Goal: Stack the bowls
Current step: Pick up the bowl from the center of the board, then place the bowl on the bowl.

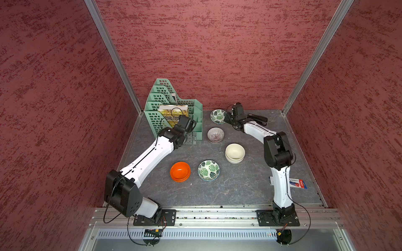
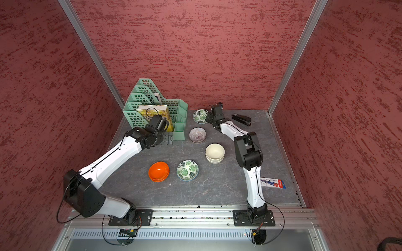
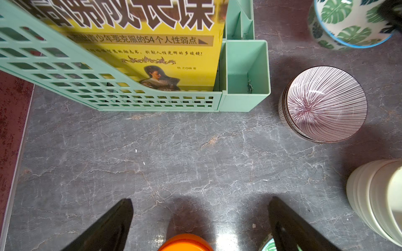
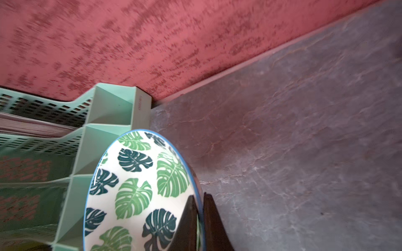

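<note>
Right wrist view has the right gripper [image 4: 200, 198] clamped shut on the rim of the far leaf bowl [image 4: 134, 191], one finger inside the wall and one outside; whether the bowl has left the table [image 4: 304, 130] cannot be told. In a top view this bowl [image 1: 217, 116] sits near the back wall, just beside the green file rack [image 1: 174, 102], while its partner, the near leaf bowl [image 1: 208, 170], lies well apart toward the front, beside the orange pair [image 1: 180, 171]. The orange pair, the cream pair [image 1: 235, 152] and the lined pair [image 1: 215, 134] are each nested already, so this looks like the last stack. A one-sided rim pinch lets a bowl tip, so the lift should probably go straight up, clear of the rack, then pass above the lined pair, centre over the partner and lower until it seats before letting go. The left gripper [image 3: 200, 200] hangs wide open over bare table, holding nothing. The rack holds a yellow book [image 3: 152, 43] in a front slot; its small side pocket [image 3: 245, 71] has a small shiny thing in it, while all the bowls look empty.
</note>
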